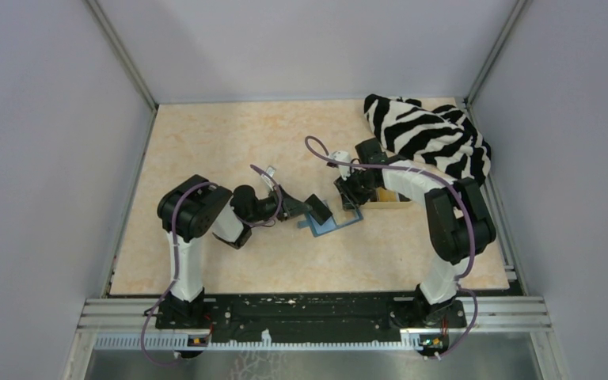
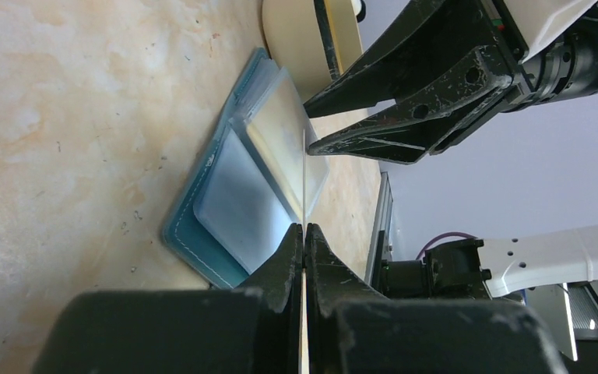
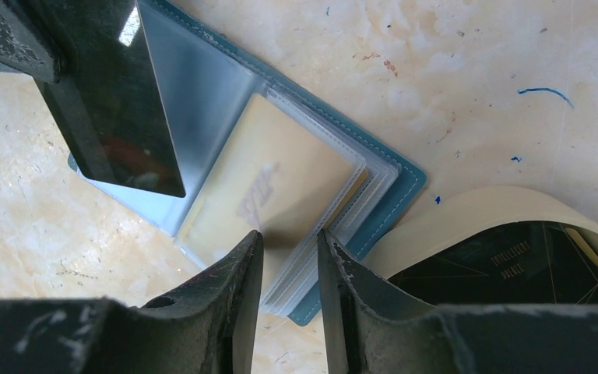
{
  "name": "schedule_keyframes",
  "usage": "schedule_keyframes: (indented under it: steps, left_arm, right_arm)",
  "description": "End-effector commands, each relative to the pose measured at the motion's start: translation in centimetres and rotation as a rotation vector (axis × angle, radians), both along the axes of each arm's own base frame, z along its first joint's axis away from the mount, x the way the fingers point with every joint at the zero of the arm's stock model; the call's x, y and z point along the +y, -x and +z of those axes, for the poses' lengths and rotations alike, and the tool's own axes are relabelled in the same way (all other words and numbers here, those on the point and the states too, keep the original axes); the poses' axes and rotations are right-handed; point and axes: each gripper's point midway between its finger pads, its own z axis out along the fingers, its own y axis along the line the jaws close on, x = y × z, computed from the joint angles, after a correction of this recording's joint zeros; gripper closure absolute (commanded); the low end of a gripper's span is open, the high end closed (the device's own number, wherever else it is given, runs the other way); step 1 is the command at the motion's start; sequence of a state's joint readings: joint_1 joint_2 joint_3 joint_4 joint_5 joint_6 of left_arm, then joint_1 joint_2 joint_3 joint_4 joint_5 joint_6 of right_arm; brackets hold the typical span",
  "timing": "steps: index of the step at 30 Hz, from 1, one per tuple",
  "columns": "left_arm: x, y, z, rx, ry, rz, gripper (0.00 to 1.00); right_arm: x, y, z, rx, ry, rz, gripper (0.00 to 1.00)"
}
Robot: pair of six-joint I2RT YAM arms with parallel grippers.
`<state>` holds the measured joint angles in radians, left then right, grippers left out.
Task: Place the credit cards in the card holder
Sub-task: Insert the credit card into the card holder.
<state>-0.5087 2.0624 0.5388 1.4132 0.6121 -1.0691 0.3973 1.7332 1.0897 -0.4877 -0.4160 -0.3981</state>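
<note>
The teal card holder (image 1: 338,225) lies open on the table, its clear sleeves fanned out. One sleeve holds an orange-gold credit card (image 3: 272,183). My left gripper (image 2: 304,227) is shut on a black credit card (image 3: 117,101). It holds the card flat over the holder's left half (image 2: 202,234), and the left wrist view shows only the card's thin edge (image 2: 304,179). My right gripper (image 3: 290,238) is open. Its narrowly parted tips stand over the free edge of the sleeves. Another black card (image 3: 514,261) lies in the tan tray.
The tan oval tray (image 3: 467,210) sits to the right of the holder, touching its far corner. A zebra-striped cloth (image 1: 427,134) is bunched at the back right. Both grippers (image 1: 328,202) crowd the holder from opposite sides. Grey walls close in the table.
</note>
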Motion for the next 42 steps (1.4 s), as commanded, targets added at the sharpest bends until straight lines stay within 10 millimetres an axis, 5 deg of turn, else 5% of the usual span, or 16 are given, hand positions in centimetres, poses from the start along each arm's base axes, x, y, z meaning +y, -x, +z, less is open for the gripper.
schedule_keyframes:
  steps: [1, 22, 42]
  left_arm:
    - [-0.1, -0.4, -0.7, 0.001, -0.021, 0.008, 1.0]
    - [-0.7, -0.2, -1.3, 0.067, 0.033, -0.018, 1.0]
    - [-0.2, 1.3, 0.4, 0.049, 0.089, -0.037, 1.0]
  right_arm:
    - [0.4, -1.1, 0.4, -0.023, 0.017, -0.004, 0.68]
    - [1.3, -0.4, 0.5, 0.001, 0.004, 0.017, 0.69]
    - [1.0, -0.9, 1.0, -0.025, 0.018, 0.003, 0.65]
